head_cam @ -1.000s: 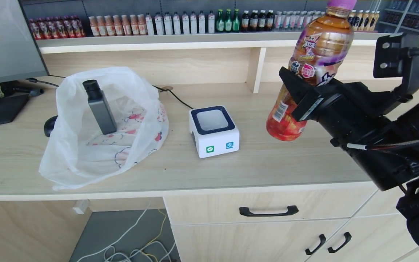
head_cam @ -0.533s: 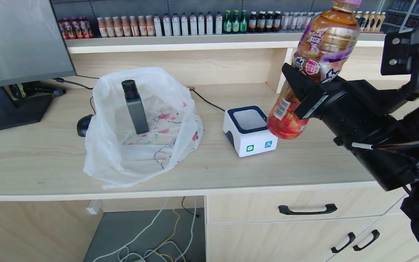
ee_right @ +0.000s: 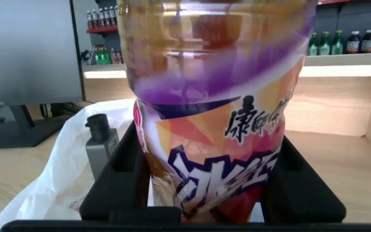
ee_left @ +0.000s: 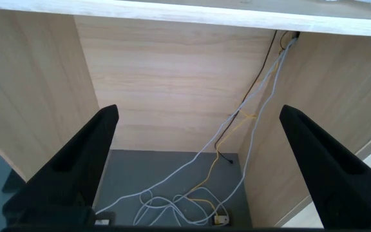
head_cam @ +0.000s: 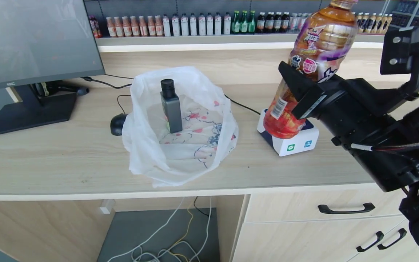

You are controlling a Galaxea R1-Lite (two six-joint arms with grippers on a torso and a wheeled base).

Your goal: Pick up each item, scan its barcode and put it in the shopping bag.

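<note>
right gripper (head_cam: 308, 92) clamped on the tea bottle (head_cam: 322, 40) above the scanner (head_cam: 296, 145) — shopping bag (head_cam: 140, 142) at nine o'clock — left gripper (ee_left: 198, 161) wide open, empty.

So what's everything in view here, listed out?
drink bottle: one, orange, purple label, over the scanner
scanner: one, white, dark-blue top, on the counter
shopping bag: one, translucent white, open on counter
grey bottle: one, black cap, upright inside the bag
monitor: one, dark, counter's left end
mouse: one, black, left of the bag
shelf bottles: one row, mixed colours, back shelf
cables: several, white and yellow, under the counter
right tool: black, shut on the drink bottle
left tool: black, open, below the counter
</note>
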